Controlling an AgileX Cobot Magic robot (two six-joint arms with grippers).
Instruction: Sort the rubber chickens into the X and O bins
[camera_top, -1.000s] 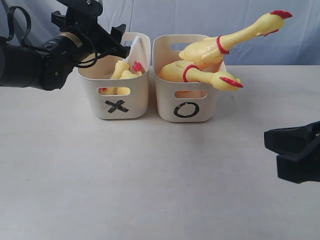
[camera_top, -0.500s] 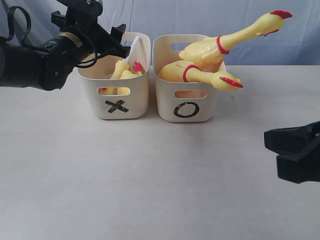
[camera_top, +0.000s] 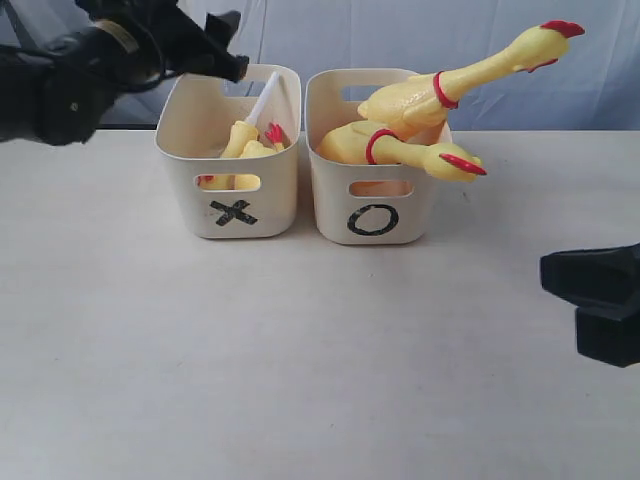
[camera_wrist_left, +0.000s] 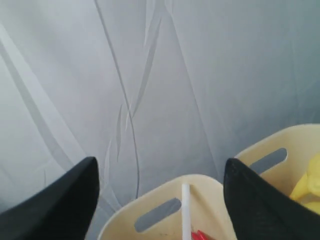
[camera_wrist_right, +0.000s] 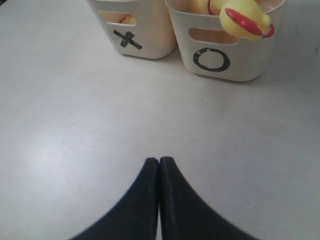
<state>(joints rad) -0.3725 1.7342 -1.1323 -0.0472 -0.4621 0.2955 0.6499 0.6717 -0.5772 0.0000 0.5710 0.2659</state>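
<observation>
left fingers (camera_wrist_left: 75, 200): spread wide, nothing between them. in the exterior view they appear above the back left corner of the x bin (camera_top: 270, 205), clear of its rim. they aim more at the backdrop (camera_wrist_left: 150, 75) than down into the tub.

right fingers (camera_wrist_right: 145, 200): pressed together, empty. they sit high over the table (camera_top: 300, 360) at its right side, well apart from both bins.

where the chickens are: you have none showing on the table in any view.
- x bin: yellow chicken pieces (camera_top: 243, 140) with a red bit among them. a thin white rod (camera_top: 262, 100) leans toward the back right corner; can't tell what it is.
- o bin (camera_top: 405, 215): two whole birds. the upper chicken (camera_top: 460, 78) slants up and out, its red-combed head high past the right rim. the lower chicken (camera_top: 400, 150) lies roughly level, its red-tipped end hanging over the same rim.

the relation that matters: both long axes in the o bin run toward the right arm's side, so your right arm is the nearer one for those birds. it would meet the necks end-on from where it sits. the x bin pieces lie below the left fingers and on the backdrop side of them, mostly upright in the tub. the left arm is nearer there, but it would have to tip down to reach in.

judgement: with nothing loose on the table, the sort reads as done or nearly done. if you want one more move, the overhanging upper chicken looks the likeliest thing to tip out, so nudge it inward along its axis.
</observation>
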